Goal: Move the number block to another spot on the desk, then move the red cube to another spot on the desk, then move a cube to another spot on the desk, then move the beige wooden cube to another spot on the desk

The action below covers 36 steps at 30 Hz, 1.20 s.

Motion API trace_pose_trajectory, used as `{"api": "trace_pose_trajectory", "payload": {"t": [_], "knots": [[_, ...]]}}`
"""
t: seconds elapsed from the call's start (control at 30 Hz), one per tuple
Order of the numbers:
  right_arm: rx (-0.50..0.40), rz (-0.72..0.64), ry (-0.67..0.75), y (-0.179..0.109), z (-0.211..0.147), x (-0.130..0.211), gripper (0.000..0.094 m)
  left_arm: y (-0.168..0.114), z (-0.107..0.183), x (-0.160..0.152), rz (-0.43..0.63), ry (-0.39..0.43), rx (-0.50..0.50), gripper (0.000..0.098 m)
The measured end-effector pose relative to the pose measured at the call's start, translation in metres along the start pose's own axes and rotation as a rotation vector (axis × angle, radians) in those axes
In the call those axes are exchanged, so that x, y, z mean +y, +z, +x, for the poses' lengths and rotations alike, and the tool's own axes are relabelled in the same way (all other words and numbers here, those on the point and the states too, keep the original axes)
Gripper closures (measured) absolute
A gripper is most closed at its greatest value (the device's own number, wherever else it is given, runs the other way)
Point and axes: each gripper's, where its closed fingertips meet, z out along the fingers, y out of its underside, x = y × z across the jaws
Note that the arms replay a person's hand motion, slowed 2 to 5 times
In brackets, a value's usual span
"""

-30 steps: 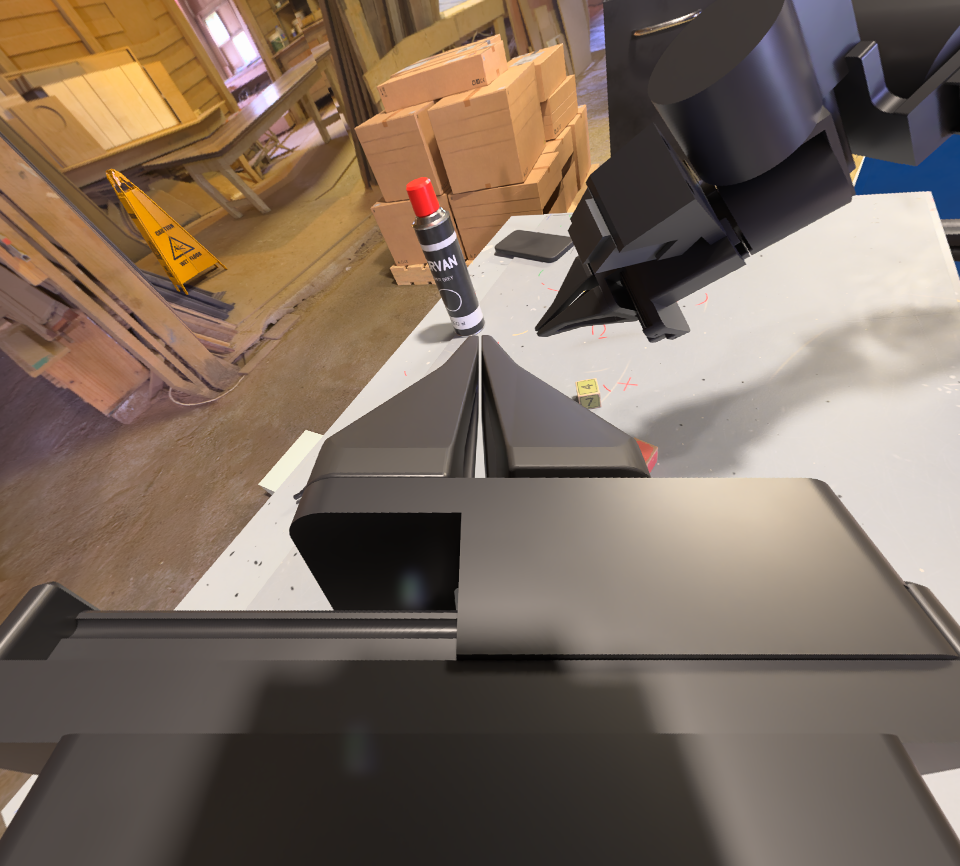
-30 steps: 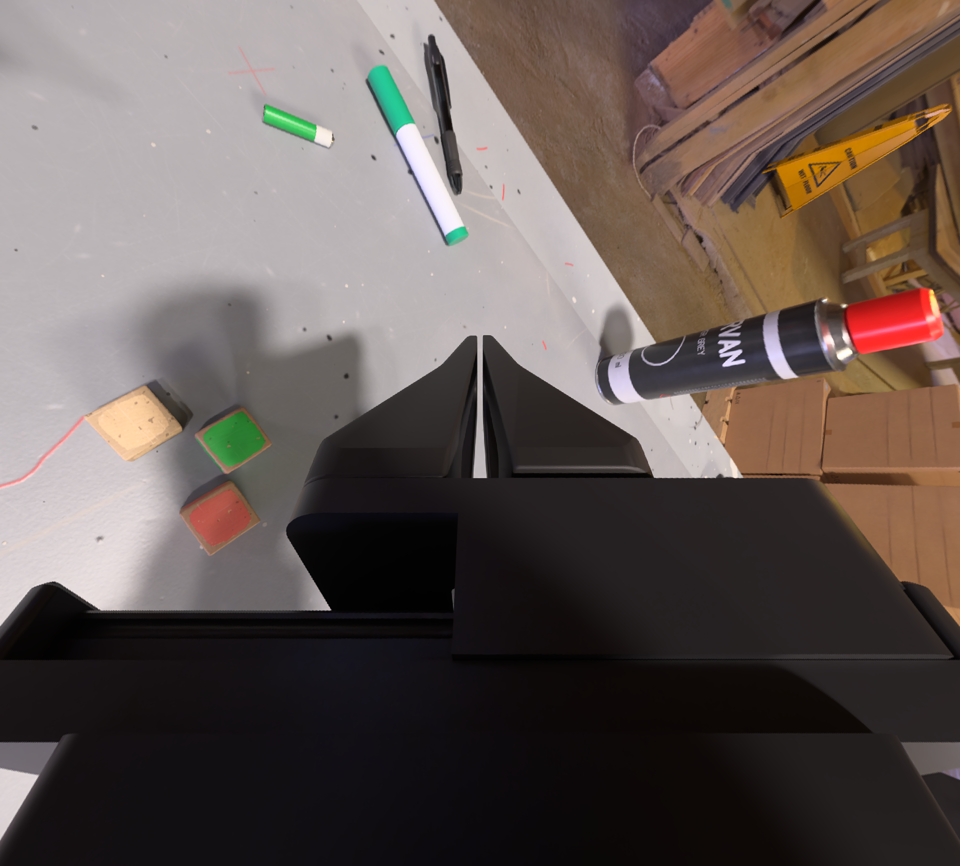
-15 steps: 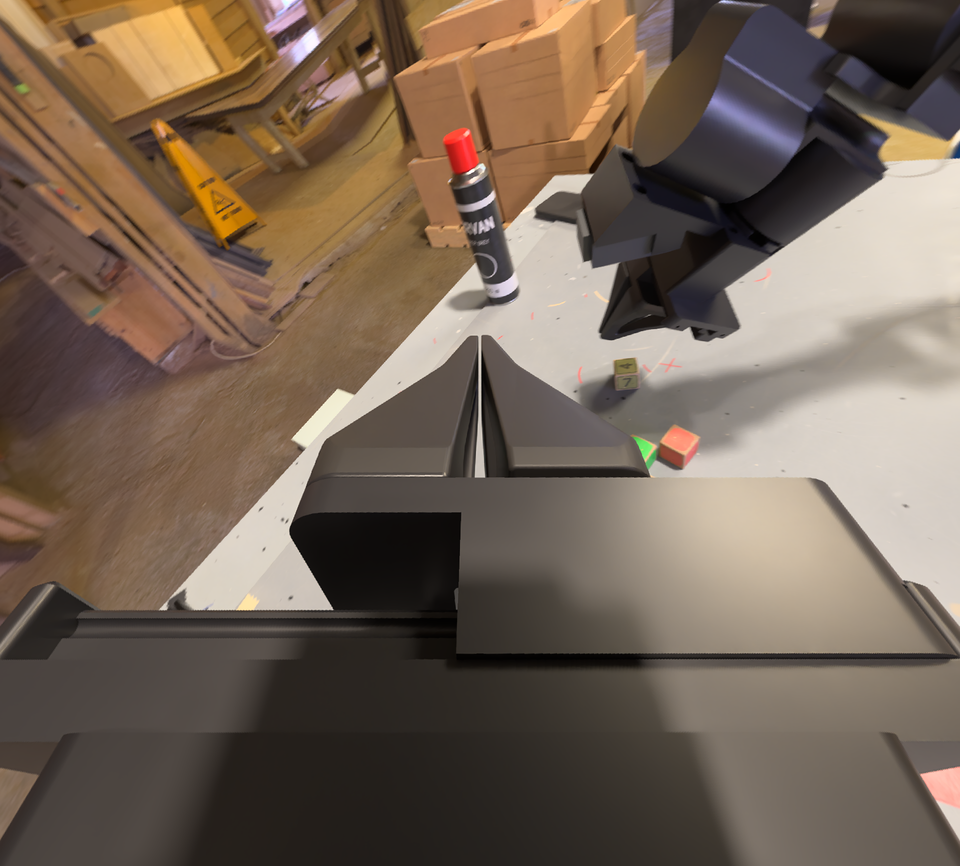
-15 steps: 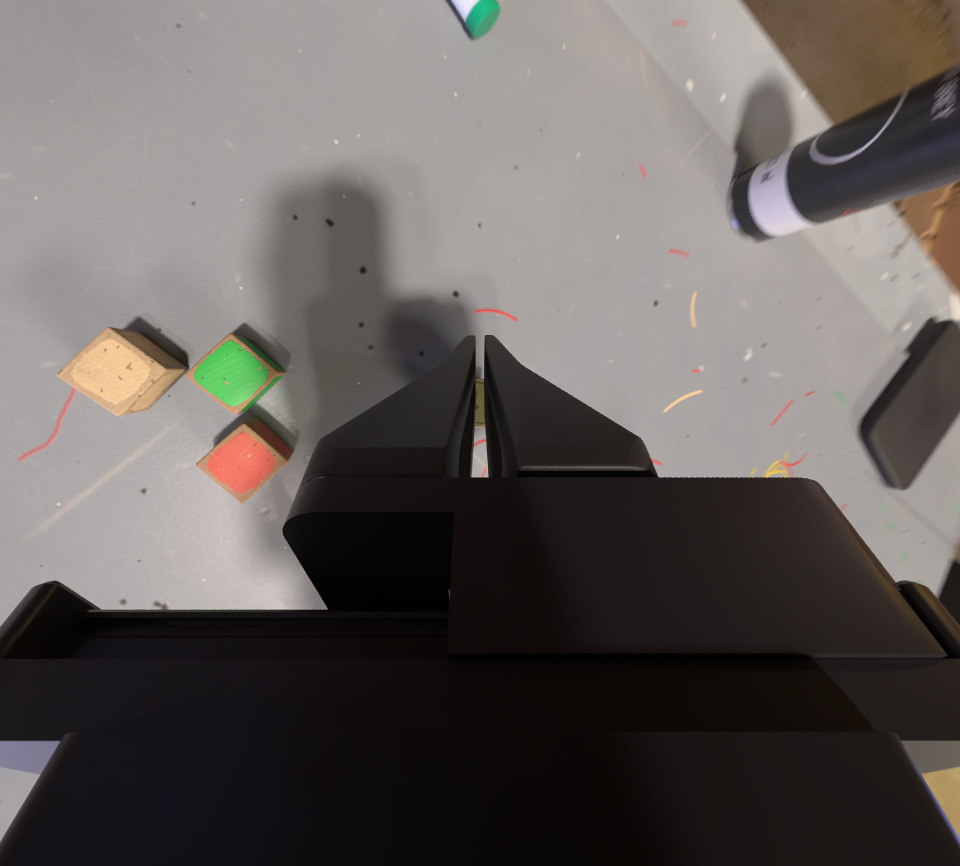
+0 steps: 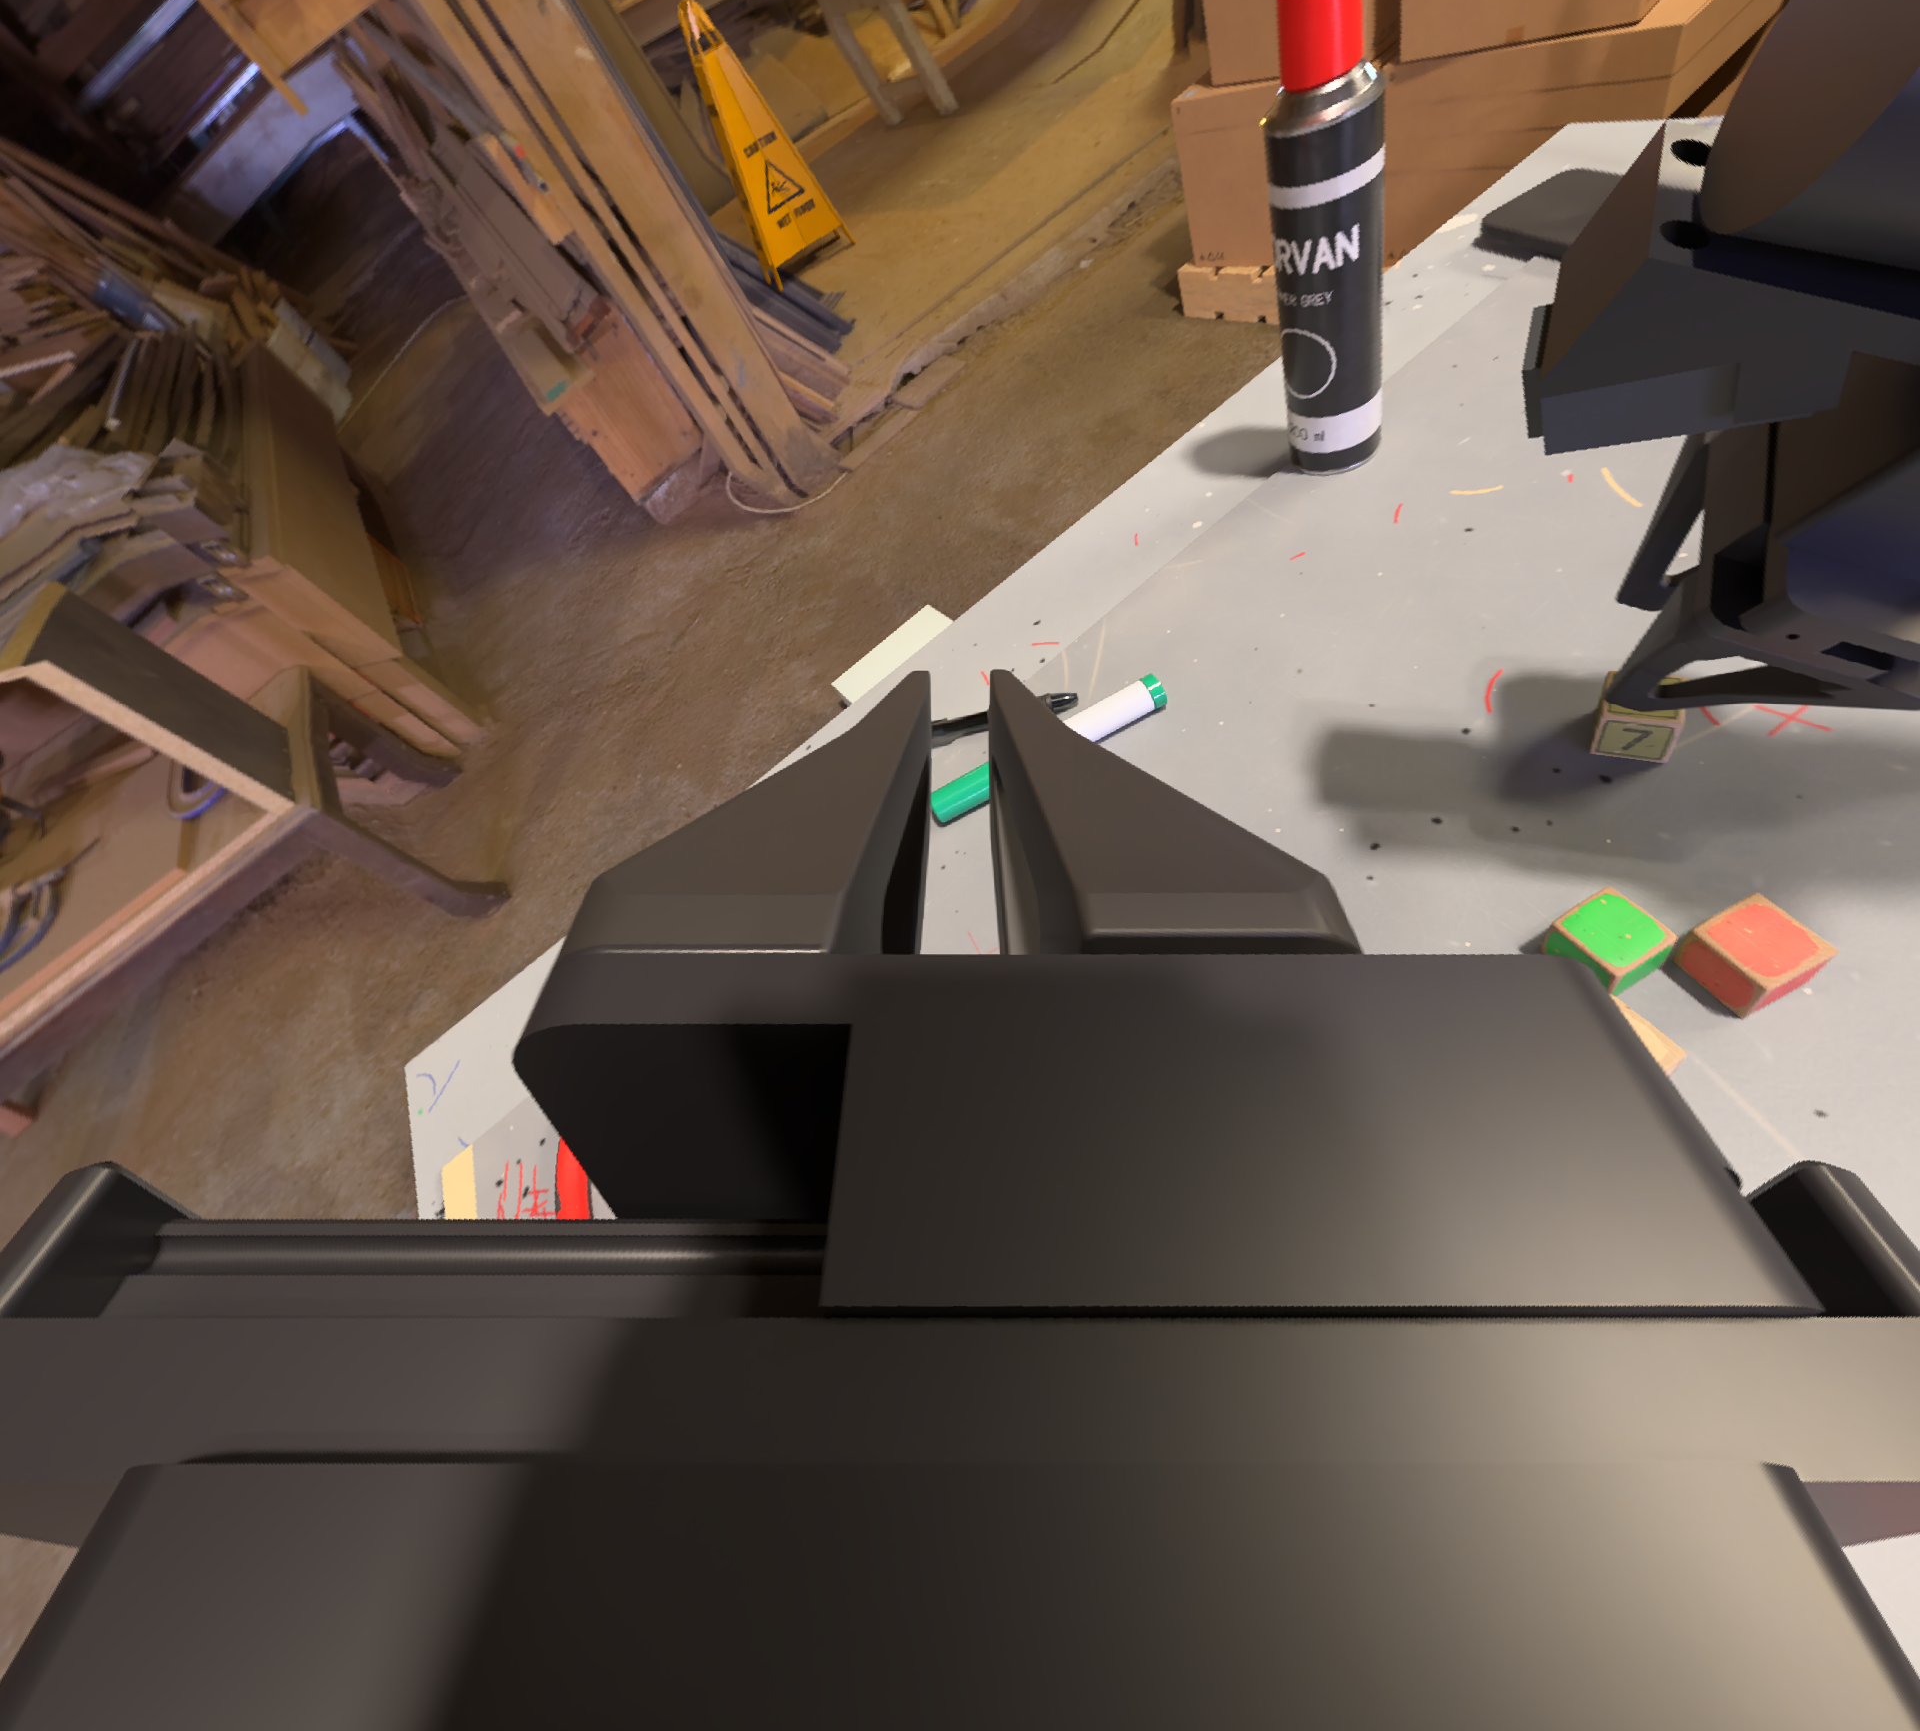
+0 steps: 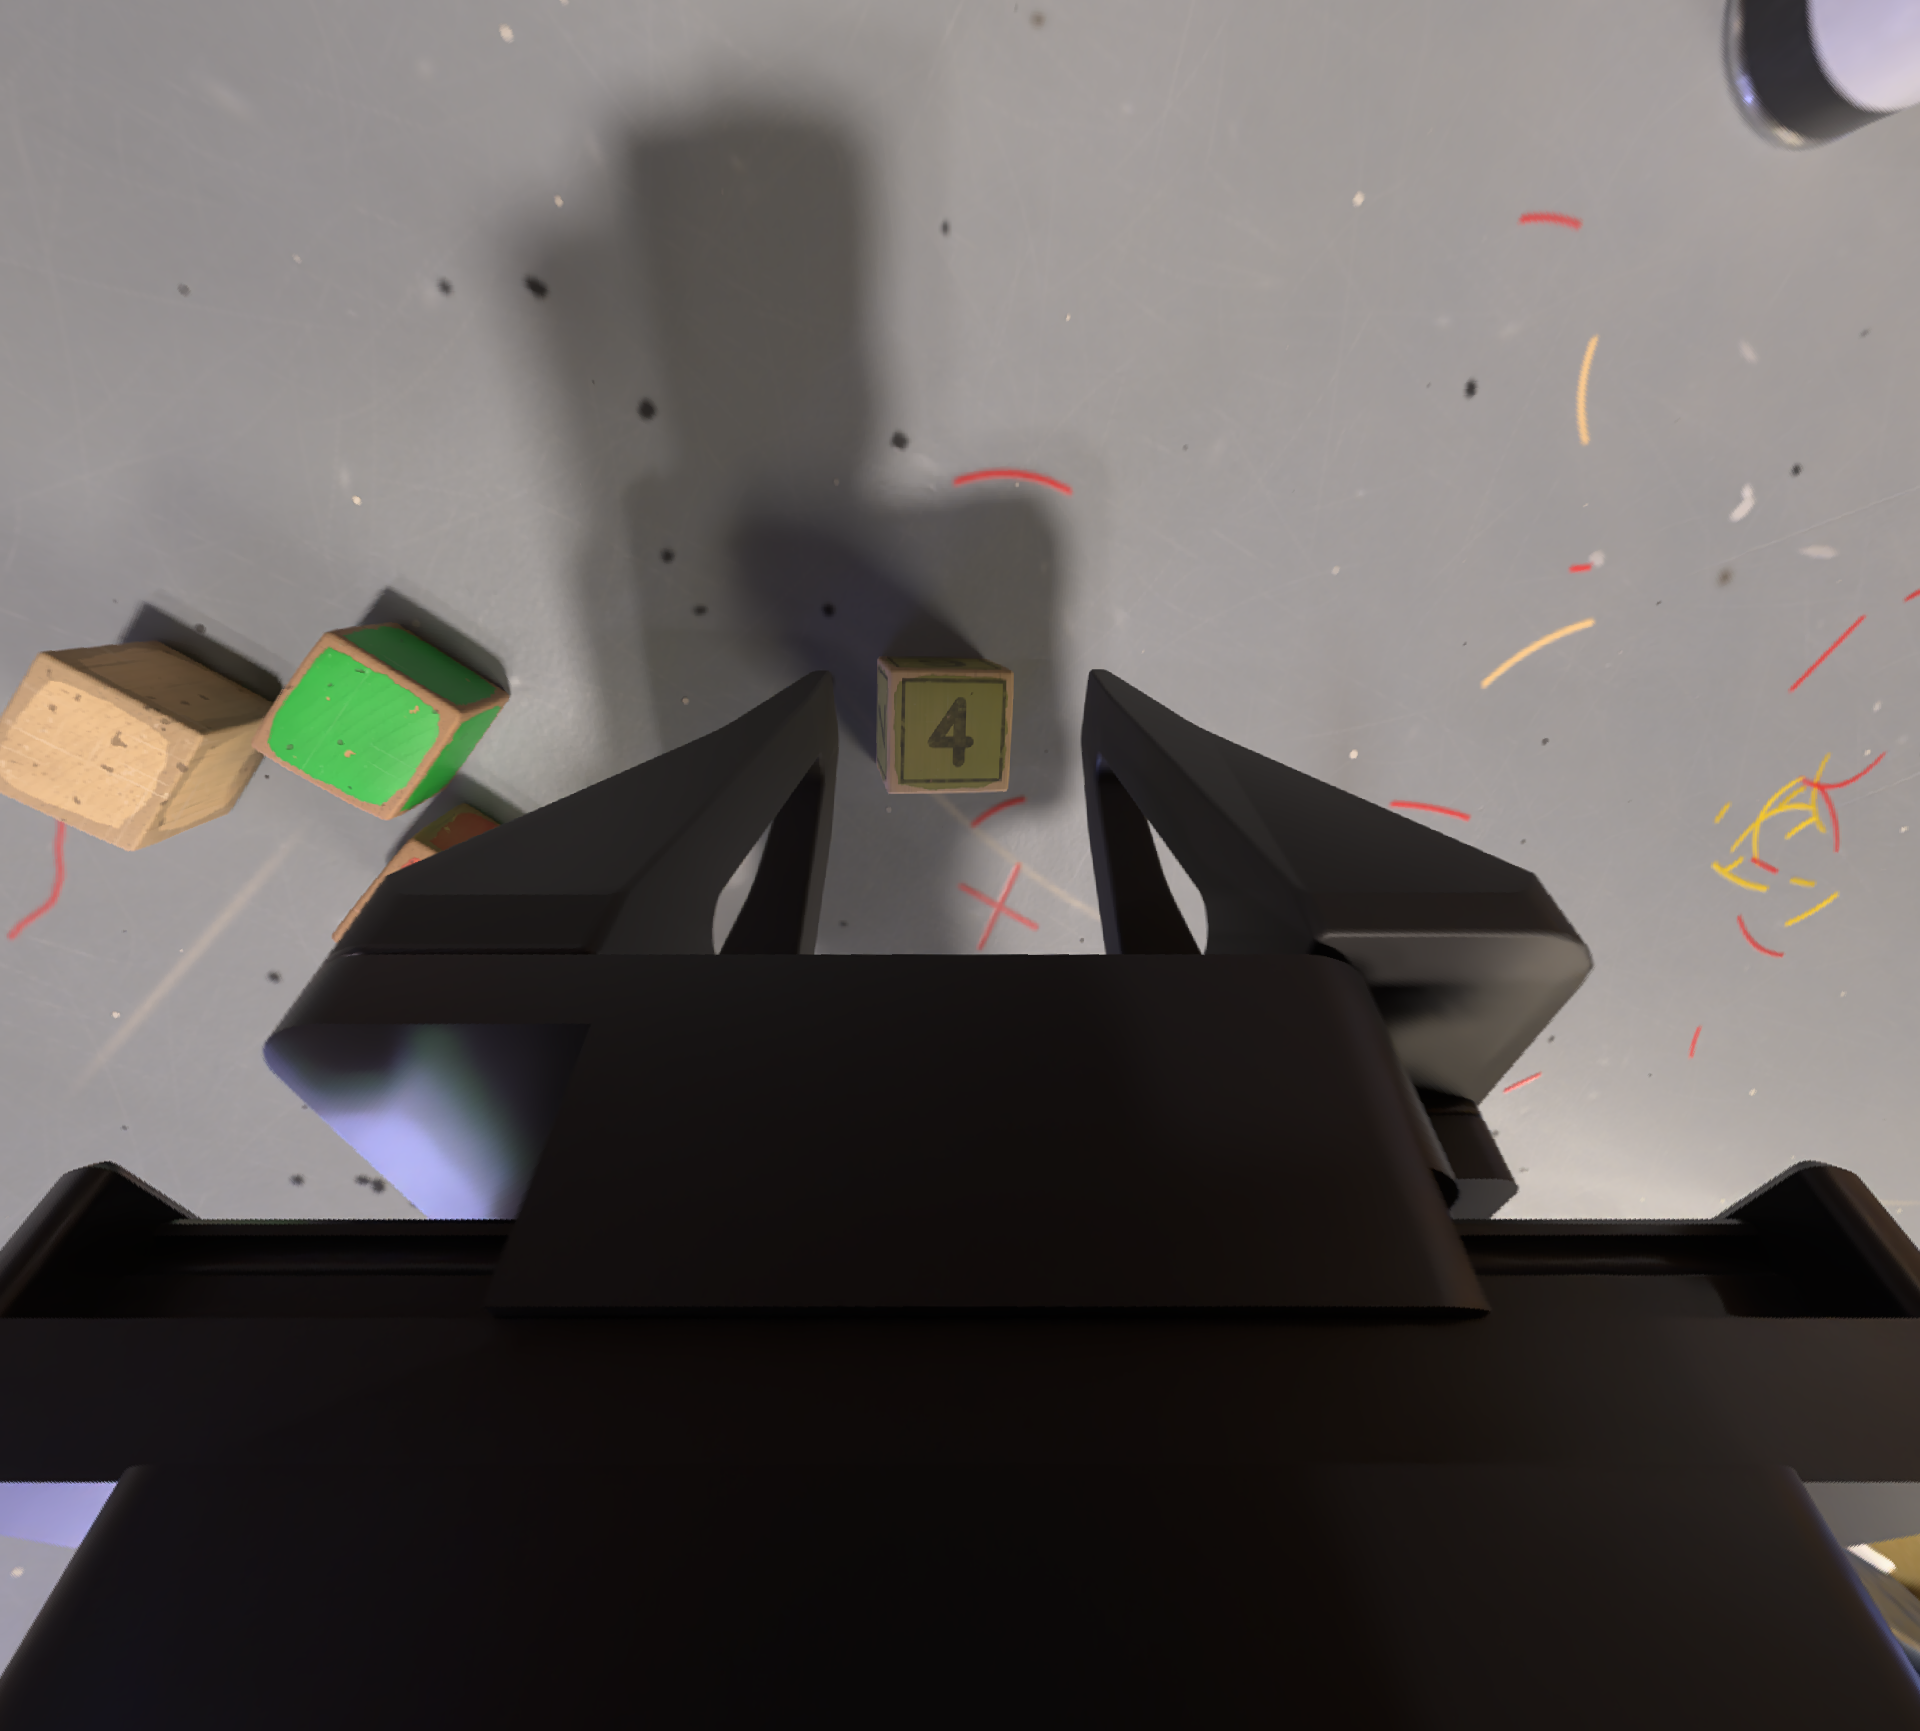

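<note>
above the desk (image 6: 1247, 123), right end effector (image 6: 958, 679) spread, straddling number block (image 6: 943, 725)

We saw a grey desk (image 6: 1247, 123), speckled and scribbled with red and yellow marks. On it sat the number block (image 6: 943, 725), a green cube (image 6: 379, 720) touching a beige wooden cube (image 6: 120, 741), a red cube (image 5: 1754, 952), an upright spray can (image 5: 1327, 227), a green-capped marker (image 5: 1107, 713) and a black pen (image 5: 1044, 702).

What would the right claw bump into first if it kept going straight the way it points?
Most likely the small yellowish wooden number block: the right gripper is open, pointing down with one finger on either side. The fingertips might touch the grey desk first; depth is unclear.
</note>
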Motion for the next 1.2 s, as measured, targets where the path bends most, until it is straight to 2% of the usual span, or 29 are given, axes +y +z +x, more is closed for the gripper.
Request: {"api": "trace_pose_trajectory", "payload": {"t": [0.13, 0.47, 1.0, 1.2], "knots": [[0.0, -0.065, 0.0, 0.006, 0.0, 0.007, 0.0486, 0.01, 0.002, 0.009, -0.03, -0.019, -0.025, 0.0795], [0.038, -0.175, -0.015, 0.018, 0.003, 0.016, 0.048, 0.029, 0.013, 0.031, -0.107, -0.053, -0.04, 0.061], [0.021, -0.314, 0.008, 0.036, 0.002, 0.027, 0.0495, 0.037, 0.023, 0.037, -0.137, -0.023, -0.036, 0.0596], [-0.023, -0.336, 0.035, 0.04, -0.003, 0.028, 0.0592, 0.037, 0.025, 0.039, -0.142, -0.016, -0.036, 0.0598]]}}
